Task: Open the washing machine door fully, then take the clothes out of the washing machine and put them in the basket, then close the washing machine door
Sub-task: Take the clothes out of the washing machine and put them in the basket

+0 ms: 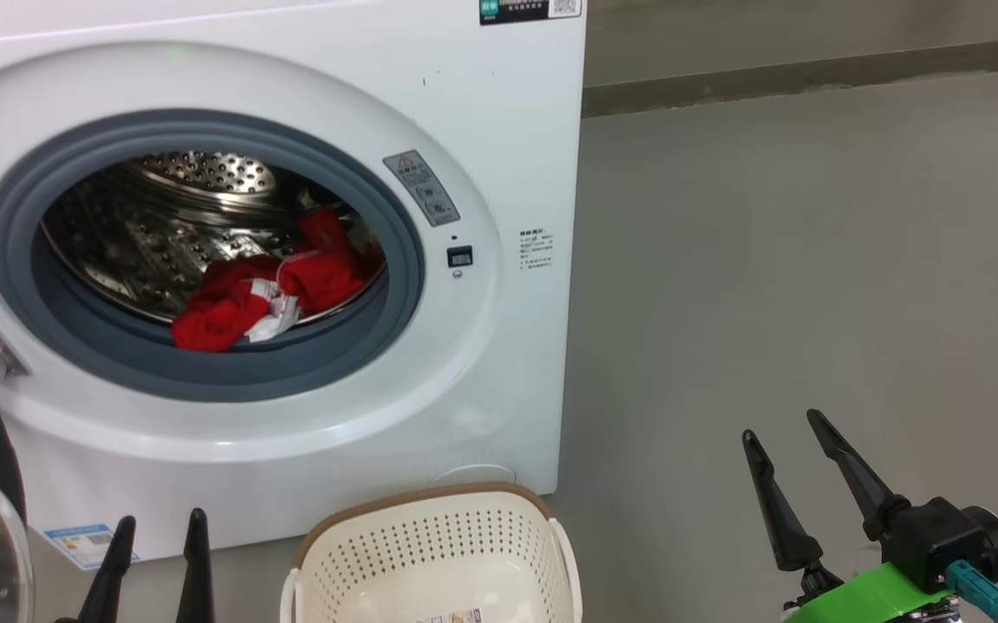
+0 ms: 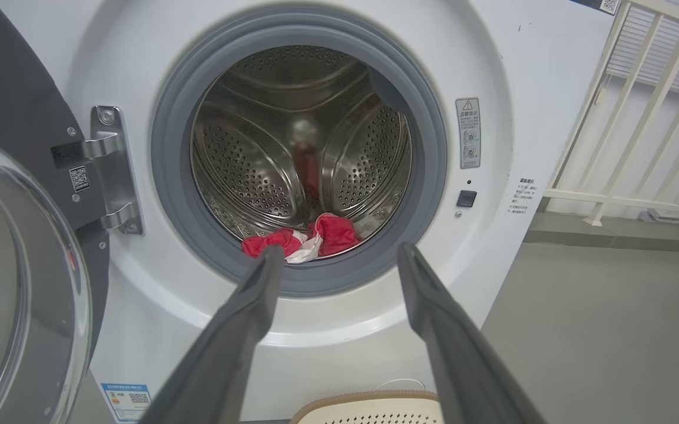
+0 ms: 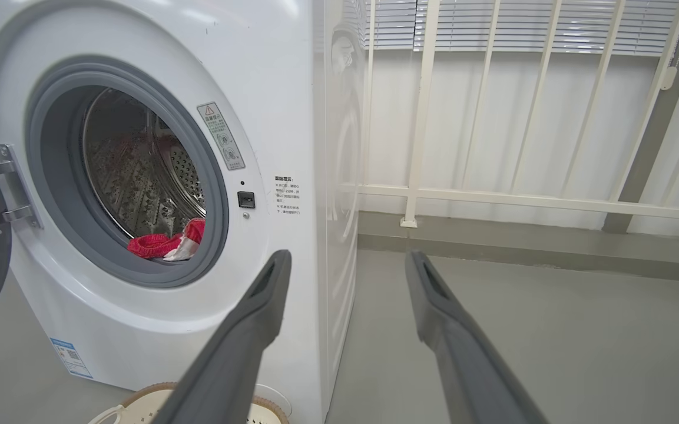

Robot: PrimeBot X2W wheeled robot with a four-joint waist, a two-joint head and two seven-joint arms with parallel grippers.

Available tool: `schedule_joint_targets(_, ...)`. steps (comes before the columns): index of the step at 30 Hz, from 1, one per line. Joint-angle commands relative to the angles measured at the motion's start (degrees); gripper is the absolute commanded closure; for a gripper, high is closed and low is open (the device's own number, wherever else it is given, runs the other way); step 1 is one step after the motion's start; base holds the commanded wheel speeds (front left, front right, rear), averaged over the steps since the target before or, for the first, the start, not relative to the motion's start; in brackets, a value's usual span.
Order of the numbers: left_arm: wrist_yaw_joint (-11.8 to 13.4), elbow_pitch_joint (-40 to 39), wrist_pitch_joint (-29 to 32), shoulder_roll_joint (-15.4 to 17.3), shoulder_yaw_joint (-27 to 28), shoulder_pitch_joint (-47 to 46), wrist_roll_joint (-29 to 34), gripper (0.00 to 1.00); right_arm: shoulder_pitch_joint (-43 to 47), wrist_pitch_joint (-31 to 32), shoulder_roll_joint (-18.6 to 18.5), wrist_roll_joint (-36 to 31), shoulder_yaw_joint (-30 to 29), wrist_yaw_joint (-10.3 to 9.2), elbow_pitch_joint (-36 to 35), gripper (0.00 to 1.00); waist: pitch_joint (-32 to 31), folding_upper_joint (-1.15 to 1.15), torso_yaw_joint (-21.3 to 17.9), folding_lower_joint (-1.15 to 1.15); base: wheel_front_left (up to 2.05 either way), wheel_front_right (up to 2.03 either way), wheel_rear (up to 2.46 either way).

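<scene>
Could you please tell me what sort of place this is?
Probably a laundry balcony: a big white front-loading washing machine, a cream perforated plastic basket, white railings on bare grey floor.

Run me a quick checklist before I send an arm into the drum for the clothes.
1. Washing machine door swung clear of the drum: ok.
2. Clothes lying at the drum's front lip: ok.
3. Basket on the floor below the drum mouth: ok.
4. Left gripper open, holding nothing: ok.
5. Right gripper open, holding nothing: ok.
6. Basket fully empty: cannot tell, partly out of frame.
</scene>
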Motion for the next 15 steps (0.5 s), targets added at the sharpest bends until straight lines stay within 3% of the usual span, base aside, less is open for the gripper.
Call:
schedule_joint_targets(1,-0.2,-1.2,-0.7,0.4,1.8,-1.2,0.2,0.00,-1.2,-0.4,-0.9,0.6,1.1,0.26,-1.2,0.00,-0.1,0.00,0.0,0.00,0.90,-0.90,0.00)
schedule_joint_targets(15,0.2,-1.0,-0.7,0.0,2.0,-1.6,1.0,0.00,-1.0,-0.4,-1.2,0.7,1.2,0.26,-0.9,0.00,-0.7,0.00,-0.3,0.00,0.18,-0.18,0.00)
